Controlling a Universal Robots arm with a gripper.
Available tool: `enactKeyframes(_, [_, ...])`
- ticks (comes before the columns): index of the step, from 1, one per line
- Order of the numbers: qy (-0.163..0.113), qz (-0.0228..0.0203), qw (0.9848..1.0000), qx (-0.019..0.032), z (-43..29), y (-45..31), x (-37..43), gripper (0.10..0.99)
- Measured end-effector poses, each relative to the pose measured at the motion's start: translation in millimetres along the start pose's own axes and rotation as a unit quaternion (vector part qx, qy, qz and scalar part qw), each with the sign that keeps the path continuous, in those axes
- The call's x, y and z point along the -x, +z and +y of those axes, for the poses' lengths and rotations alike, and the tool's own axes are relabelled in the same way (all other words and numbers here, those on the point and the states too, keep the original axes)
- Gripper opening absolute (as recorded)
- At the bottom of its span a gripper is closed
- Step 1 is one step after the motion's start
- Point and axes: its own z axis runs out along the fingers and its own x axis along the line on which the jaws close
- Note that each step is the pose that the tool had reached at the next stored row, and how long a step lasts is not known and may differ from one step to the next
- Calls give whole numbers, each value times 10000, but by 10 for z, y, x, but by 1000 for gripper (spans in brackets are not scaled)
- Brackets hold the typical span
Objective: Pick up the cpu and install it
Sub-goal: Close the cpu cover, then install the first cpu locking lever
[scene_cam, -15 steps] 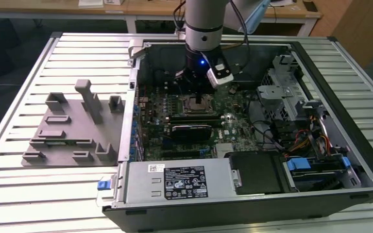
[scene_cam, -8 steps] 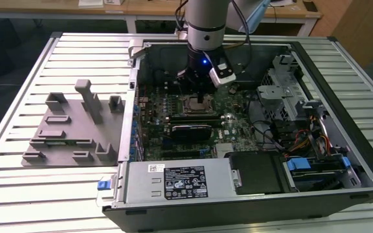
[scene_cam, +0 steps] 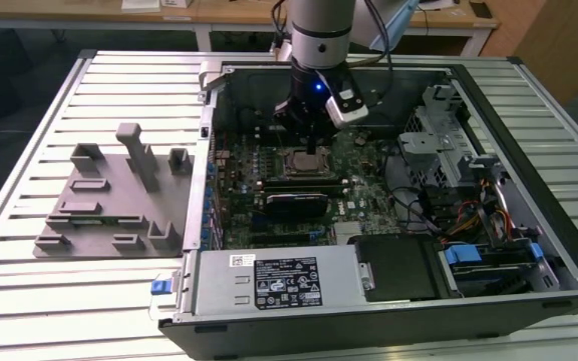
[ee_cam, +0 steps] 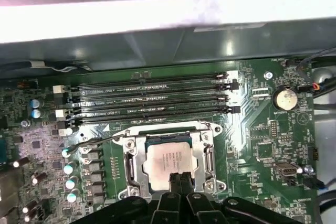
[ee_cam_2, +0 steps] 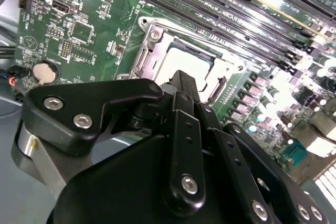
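The cpu [ee_cam: 169,156] is seen lying flat inside the metal socket frame [ee_cam: 131,156], its silver-grey top plate facing up and the frame surrounding it on all sides. The pincer [ee_cam: 179,178] is held directly over the socket frame, with its two black fingers [ee_cam: 174,182] brought together, nothing gripped between them. Their tips stand at one edge of the cpu; whether the plate is actually touched cannot be told. In the exterior view the pincer [scene_cam: 312,149] is shown pointing straight down at the socket frame from the arm's wrist.

Just beside the socket frame, four long memory slots [ee_cam: 152,100] are laid parallel to one of its sides. A round coin cell [ee_cam: 286,98] is mounted well apart from the socket frame on the same green motherboard [ee_cam: 262,145]. The motherboard is housed in an open computer case [scene_cam: 530,98] resting on a slatted table [scene_cam: 28,301]. A grey plastic fixture [scene_cam: 108,203] is placed outside the case, well apart from the socket frame.
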Motion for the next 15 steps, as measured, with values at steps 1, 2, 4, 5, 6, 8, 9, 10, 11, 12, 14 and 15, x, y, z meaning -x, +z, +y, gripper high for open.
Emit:
enactKeyframes(1, [0,0,10000,0,-1,-14,1,106])
enactKeyframes(2, [0,0,10000,0,-1,-22,1,106])
enactKeyframes(4, [-1,-2,10000,1,0,-22,0,106])
enactKeyframes(5, [0,-4,10000,1,-1,-22,-4,106])
enactKeyframes(6, [0,-8,10000,1,-2,-23,-13,106])
enactKeyframes(8, [0,-10,10000,1,-3,-23,-19,106])
enactKeyframes(9, [0,-10,10000,1,-3,-24,-22,106])
enactKeyframes(10, [0,-10,10000,1,-3,-24,-26,106])
enactKeyframes(11, [0,-10,10000,1,-3,-24,-26,106])
enactKeyframes(12, [0,-10,10000,1,-4,-24,-26,106])
enactKeyframes(14, [0,-10,10000,1,-4,-23,-27,106])
enactKeyframes(15, [0,-10,10000,1,-4,-24,-27,106])
